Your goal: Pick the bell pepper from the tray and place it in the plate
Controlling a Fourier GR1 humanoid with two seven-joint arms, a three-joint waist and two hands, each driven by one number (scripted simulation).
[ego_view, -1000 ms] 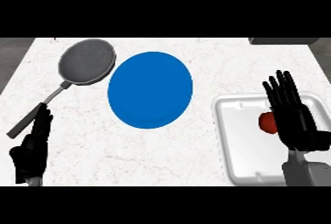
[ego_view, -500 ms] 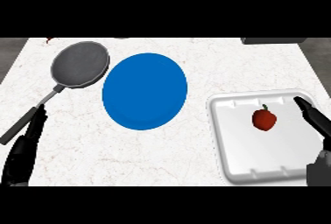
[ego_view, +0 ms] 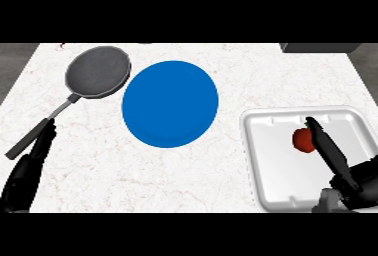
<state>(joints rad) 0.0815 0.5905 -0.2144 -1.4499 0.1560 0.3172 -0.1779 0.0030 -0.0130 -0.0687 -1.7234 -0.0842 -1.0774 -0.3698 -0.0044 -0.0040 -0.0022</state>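
Holding bell pepper (ego_view: 301, 140): tray (ego_view: 272, 167), w/ right hand (ego_view: 353, 176) alongside.

Desk (ego_view: 244, 75): white stone look, like marble, with faint grey-brown veining; smooth and matt.
Plate (ego_view: 170, 103): plain blue, smooth and even in tone, matt.
Pan (ego_view: 98, 72): dark grey with a metal look; the bowl is dull and finely speckled, the handle a lighter, smoother grey.
Tray (ego_view: 273, 165): white, plastic or foam by its look; smooth, with moulded ridges near the rim and a soft sheen.
Bell pepper (ego_view: 301, 140): red skin, smooth, faintly glossy.
Right hand (ego_view: 353, 179): black, hard plastic look; fingers (ego_view: 325, 146) smooth with slight grey highlights.
Left hand (ego_view: 26, 172): same black, matt finish.
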